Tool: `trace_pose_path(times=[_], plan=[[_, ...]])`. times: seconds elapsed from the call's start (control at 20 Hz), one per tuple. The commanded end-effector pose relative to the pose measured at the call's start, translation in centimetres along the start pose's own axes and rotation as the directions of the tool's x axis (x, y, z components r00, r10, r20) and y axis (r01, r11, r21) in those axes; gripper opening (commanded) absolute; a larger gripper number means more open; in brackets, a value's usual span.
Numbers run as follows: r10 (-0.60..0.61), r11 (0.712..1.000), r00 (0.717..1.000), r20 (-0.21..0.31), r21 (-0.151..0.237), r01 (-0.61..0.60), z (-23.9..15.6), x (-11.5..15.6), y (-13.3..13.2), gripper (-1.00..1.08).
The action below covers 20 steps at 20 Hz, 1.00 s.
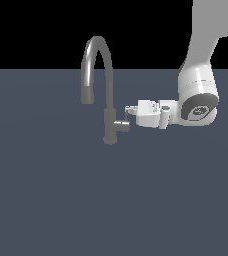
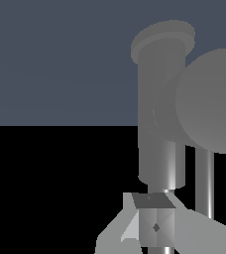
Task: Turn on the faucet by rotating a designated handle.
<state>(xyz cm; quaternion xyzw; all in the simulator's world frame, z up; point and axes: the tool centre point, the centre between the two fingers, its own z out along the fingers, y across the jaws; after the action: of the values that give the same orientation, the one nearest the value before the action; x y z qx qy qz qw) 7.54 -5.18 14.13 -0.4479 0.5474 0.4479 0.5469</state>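
Faucet (image 1: 104, 85) stands upright on the dark table (image 1: 61, 200), its handle (image 1: 121, 125) jutting toward the exterior view's right. Reaching in horizontally from that side, the tool (image 1: 127, 111) sits at the handle's thin pin; whether its fingers grip the pin cannot be told.

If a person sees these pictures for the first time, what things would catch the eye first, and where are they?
The tall grey faucet stands out first, its arched spout rising in the middle of the dark flat surface. Next is the white robot arm reaching in from the exterior view's right, its claw at the small handle low on the faucet's column. Whether the claw grips it cannot be told.
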Motion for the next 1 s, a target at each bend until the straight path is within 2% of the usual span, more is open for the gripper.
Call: trace_pose_path(times=[0.0, 0.2, 0.3, 0.95], plan=[[0.000, 1.000, 1.000, 0.000, 0.000, 0.000, 0.0, -0.3, 0.6, -1.00], [-0.001, 1.000, 1.000, 0.001, 0.001, 0.001, 0.0, -0.7, 1.6, -1.00], [0.000, 1.000, 1.000, -0.001, 0.003, 0.000, 0.0, -0.4, 1.3, -1.00], [0.000, 1.000, 1.000, 0.000, 0.001, 0.000, 0.0, -0.4, 5.0, -1.00]])
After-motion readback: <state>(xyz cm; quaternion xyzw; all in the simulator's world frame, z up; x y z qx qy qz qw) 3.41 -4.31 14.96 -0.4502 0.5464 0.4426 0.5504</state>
